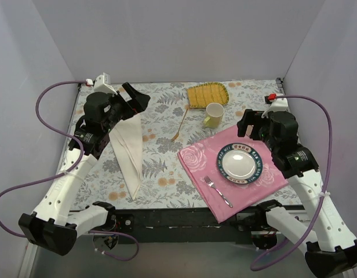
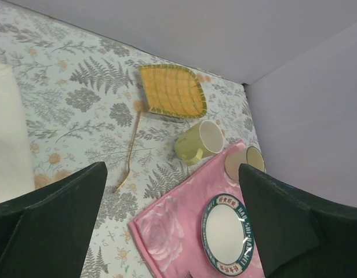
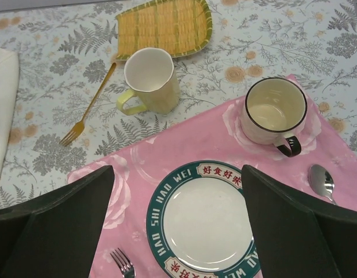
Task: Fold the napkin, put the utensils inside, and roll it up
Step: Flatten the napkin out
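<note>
The cream-white napkin [image 1: 128,152] lies folded into a long narrow triangle on the left of the table, its point toward the near edge; its edge also shows in the wrist views [image 2: 4,139] [image 3: 1,110]. The gold utensil [image 1: 179,124] [image 2: 131,147] [image 3: 88,107] lies alone on the floral cloth, between the napkin and the mug. My left gripper [image 1: 135,98] [image 2: 172,168] hovers open over the napkin's far end, holding nothing. Over the pink mat's far side, my right gripper [image 1: 248,124] [image 3: 177,171] is open and empty.
A yellow ribbed mat [image 1: 207,94] lies at the back, with a yellow-green mug [image 1: 214,114] in front of it. The pink rose placemat [image 1: 196,159] carries a plate [image 1: 239,162], a silver fork [image 1: 218,190], a black-rimmed cup [image 3: 275,110] and a silver spoon [image 3: 322,182].
</note>
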You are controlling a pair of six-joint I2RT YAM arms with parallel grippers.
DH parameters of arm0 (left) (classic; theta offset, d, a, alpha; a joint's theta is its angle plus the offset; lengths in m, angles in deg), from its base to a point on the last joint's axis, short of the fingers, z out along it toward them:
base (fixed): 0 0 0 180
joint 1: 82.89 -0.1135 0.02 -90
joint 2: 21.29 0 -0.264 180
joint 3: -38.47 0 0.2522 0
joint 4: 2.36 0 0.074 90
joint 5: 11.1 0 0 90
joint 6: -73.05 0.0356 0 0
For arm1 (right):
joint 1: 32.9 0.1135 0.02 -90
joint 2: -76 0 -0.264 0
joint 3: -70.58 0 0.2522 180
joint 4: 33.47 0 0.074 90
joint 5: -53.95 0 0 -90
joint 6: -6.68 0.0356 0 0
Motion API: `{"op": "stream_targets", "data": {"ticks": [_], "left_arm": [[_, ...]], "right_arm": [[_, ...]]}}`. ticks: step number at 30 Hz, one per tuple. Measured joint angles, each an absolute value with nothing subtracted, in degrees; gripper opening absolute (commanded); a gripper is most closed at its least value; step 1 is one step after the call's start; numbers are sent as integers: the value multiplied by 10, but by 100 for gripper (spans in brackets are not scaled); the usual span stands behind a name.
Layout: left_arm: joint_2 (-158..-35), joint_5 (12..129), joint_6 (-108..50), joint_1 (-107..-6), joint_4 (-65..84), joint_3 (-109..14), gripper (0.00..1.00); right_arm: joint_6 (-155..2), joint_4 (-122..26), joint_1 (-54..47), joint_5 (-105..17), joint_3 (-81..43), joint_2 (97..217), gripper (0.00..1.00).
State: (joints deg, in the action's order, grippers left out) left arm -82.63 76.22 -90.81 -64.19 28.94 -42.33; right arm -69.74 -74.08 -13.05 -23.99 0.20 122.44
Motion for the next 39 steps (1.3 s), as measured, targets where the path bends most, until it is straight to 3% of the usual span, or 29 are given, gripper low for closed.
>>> {"op": "stream_targets", "data": {"ticks": [8, 14, 20, 25, 28, 39], "left_arm": [[-875, 893, -926, -642, 400, -447, 98], [-897, 976, -928, -642, 458, -425, 98], [-898, 990, -934, -657, 484, -389, 98], [-918, 960, -961, -720, 484, -360, 75], [-922, 936, -985, -787, 463, -318, 67], [-1045, 831, -1022, -951, 312, -264, 65]], "right_arm": [[-680, -729, -90, -250, -63, 1352, 99], [-659, -681, 53, -234, -128, 1500, 99], [-652, -612, 185, -246, -223, 1712, 88], [-638, -581, 228, -312, -295, 1858, 76], [-628, -559, 235, -352, -316, 1915, 72], [-610, -520, 243, -421, -361, 1995, 71]]}}
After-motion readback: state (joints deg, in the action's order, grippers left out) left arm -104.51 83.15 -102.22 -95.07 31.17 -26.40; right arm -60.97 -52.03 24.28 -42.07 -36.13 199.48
